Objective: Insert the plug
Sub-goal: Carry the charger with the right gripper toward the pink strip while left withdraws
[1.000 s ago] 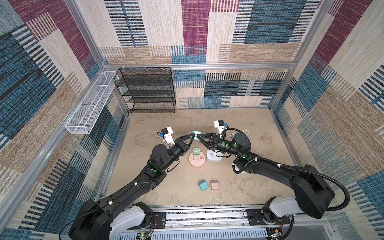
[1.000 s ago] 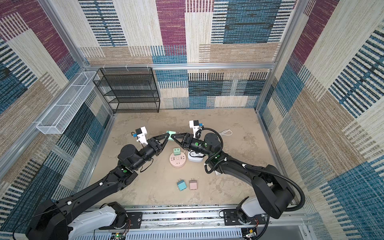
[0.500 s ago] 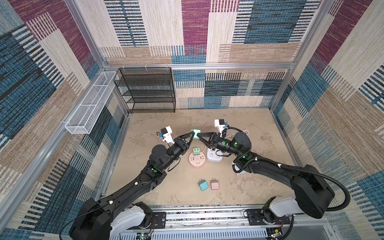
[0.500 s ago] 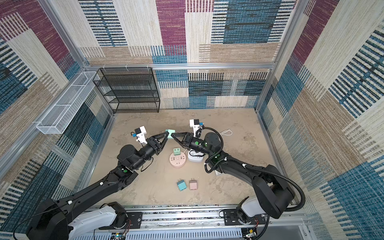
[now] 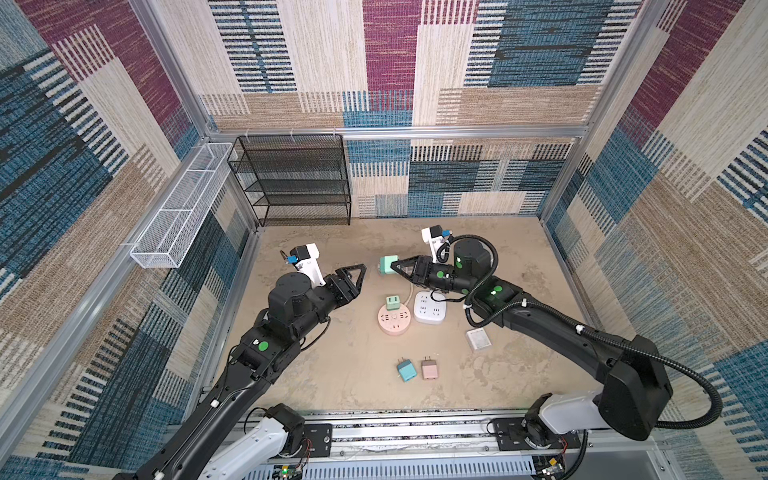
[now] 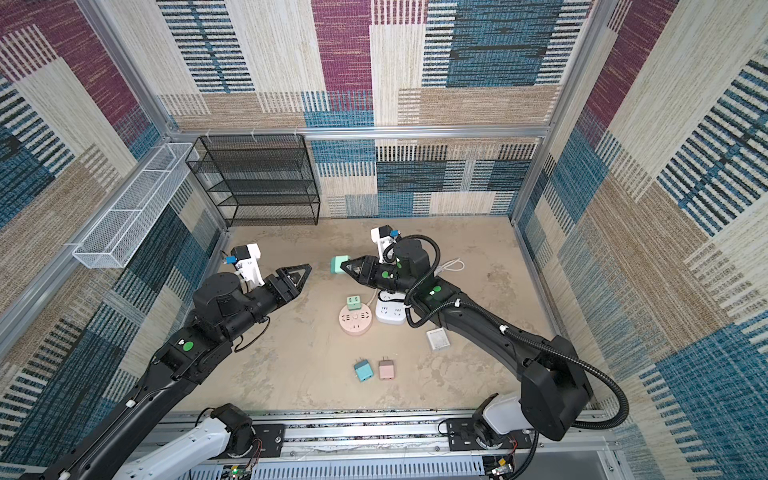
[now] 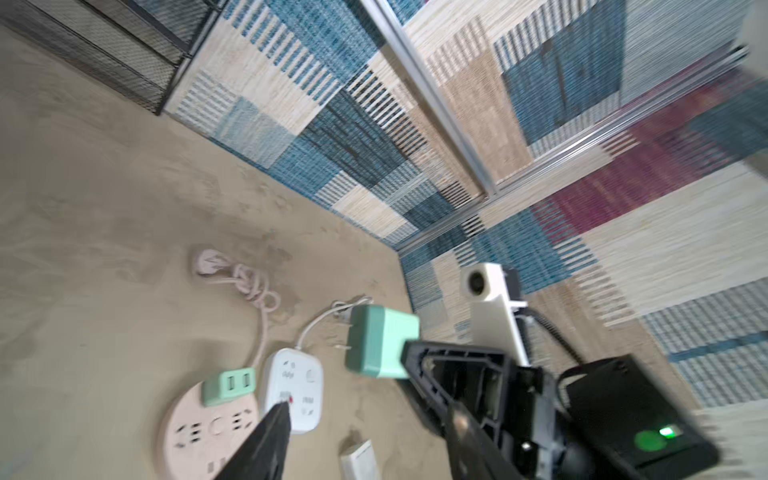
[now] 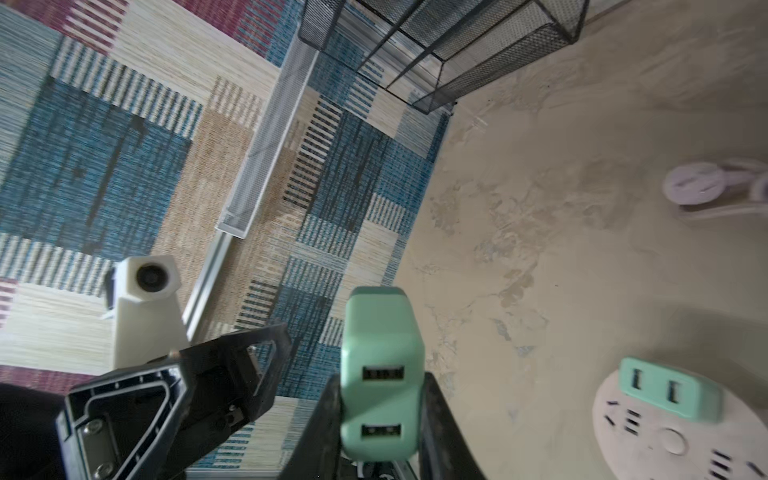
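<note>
Plug, left fingers released, right fingers holding

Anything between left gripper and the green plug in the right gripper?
Nothing: open gap from left gripper to held green plug, only floor beneath, in both top views.

You see the mint-green plug and a second mint-green plug in the same shade. The round socket is pale pink and the square socket is white. Your two others are a teal plug and a dusty pink plug. The floor is sandy beige with darker blotches. The mesh shelf is black and the wire basket is white. The walls carry woven patches of blue, magenta, tan and cream, many striped. The arms are black with green dots.
</note>
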You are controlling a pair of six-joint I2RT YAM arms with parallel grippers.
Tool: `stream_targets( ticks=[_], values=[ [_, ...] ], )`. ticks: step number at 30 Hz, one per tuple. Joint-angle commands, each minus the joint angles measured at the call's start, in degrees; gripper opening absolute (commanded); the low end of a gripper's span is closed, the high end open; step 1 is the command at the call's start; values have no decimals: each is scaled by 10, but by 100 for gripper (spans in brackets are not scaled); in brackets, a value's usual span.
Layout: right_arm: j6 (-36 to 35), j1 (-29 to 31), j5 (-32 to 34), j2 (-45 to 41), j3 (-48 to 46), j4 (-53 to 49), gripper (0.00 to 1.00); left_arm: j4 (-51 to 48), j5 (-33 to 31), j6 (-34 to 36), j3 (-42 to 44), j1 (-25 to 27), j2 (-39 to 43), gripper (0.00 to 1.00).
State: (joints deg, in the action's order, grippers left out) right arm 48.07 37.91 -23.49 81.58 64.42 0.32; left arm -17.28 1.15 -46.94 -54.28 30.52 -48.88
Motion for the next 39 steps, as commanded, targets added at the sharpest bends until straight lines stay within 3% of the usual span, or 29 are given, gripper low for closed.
stream_targets(
  ticks=[1, 6, 18, 27, 39],
  values=[
    [-110, 3, 105, 17, 43, -206, 0, -188, -77, 114, -23, 0, -9, 60],
    [-149, 24, 211, 52, 117, -320, 0, -210, -109, 117, 8, -1, -7, 58],
    [-142, 56, 253, 138, 228, -481, 0, -161, -69, 95, 58, -12, -27, 56],
    [-170, 56, 265, 155, 226, -522, 0, -117, -18, 82, 97, -24, -34, 55],
    [-113, 62, 286, 180, 203, -511, 0, -86, 7, 40, 134, -27, -40, 54]
  ],
)
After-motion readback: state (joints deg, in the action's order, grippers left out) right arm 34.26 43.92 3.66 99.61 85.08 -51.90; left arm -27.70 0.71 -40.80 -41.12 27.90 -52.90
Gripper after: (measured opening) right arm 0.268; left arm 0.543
